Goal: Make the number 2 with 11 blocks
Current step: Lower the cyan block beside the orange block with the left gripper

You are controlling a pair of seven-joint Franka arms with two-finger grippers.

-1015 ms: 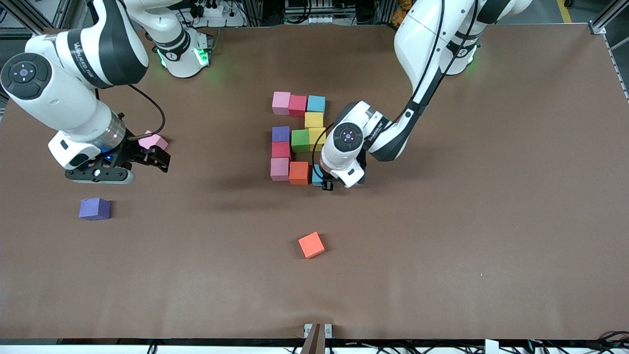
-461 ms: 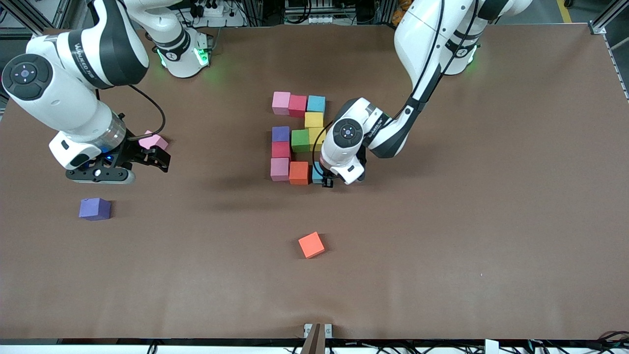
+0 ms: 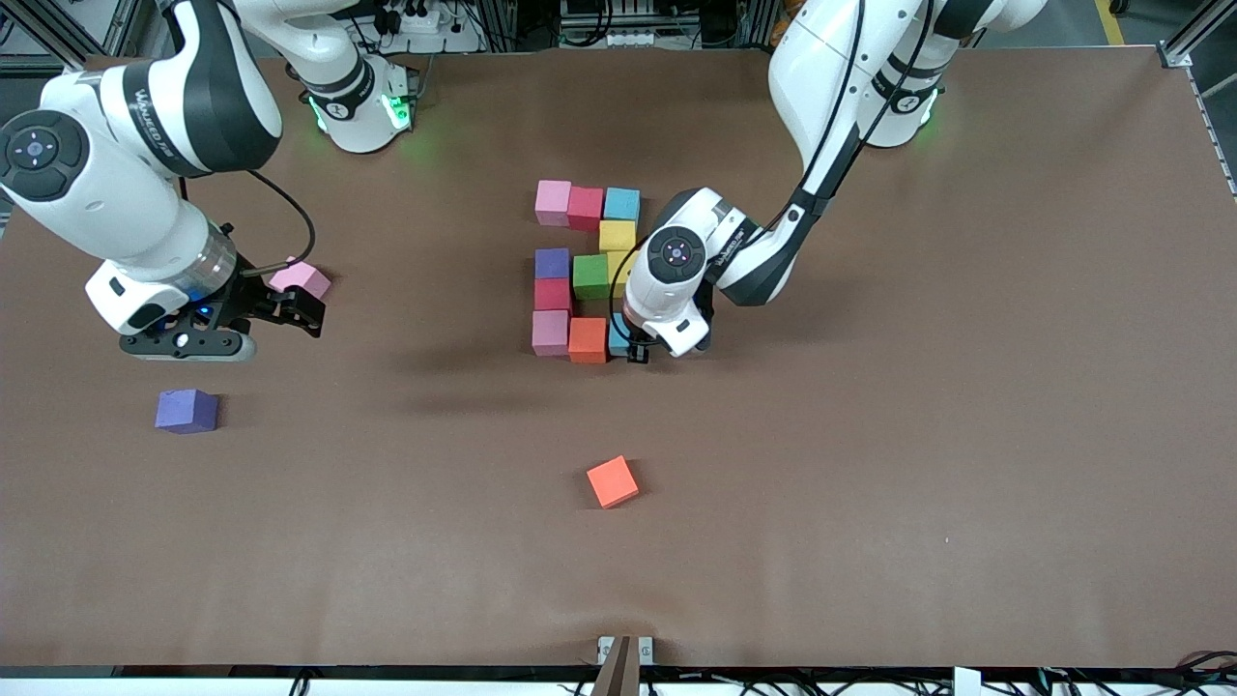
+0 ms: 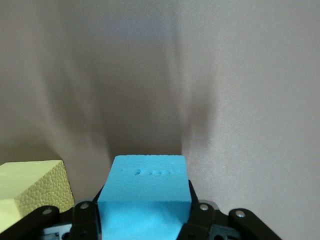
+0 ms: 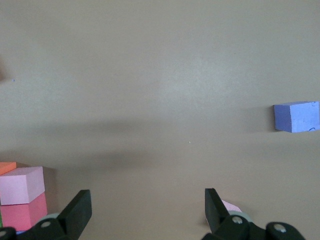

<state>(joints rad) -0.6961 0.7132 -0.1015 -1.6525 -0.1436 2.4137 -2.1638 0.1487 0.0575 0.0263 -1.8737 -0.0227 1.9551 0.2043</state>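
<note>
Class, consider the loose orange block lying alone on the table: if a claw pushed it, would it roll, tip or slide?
The orange block has flat faces, so it would probably slide, not roll. Being as wide as tall, it seems unlikely to tip. Its matte surface may drag on the table.

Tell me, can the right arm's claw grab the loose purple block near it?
Probably yes. The right claw is open and holds nothing, and the purple block sits alone on bare table close by, with nothing between them.
</note>
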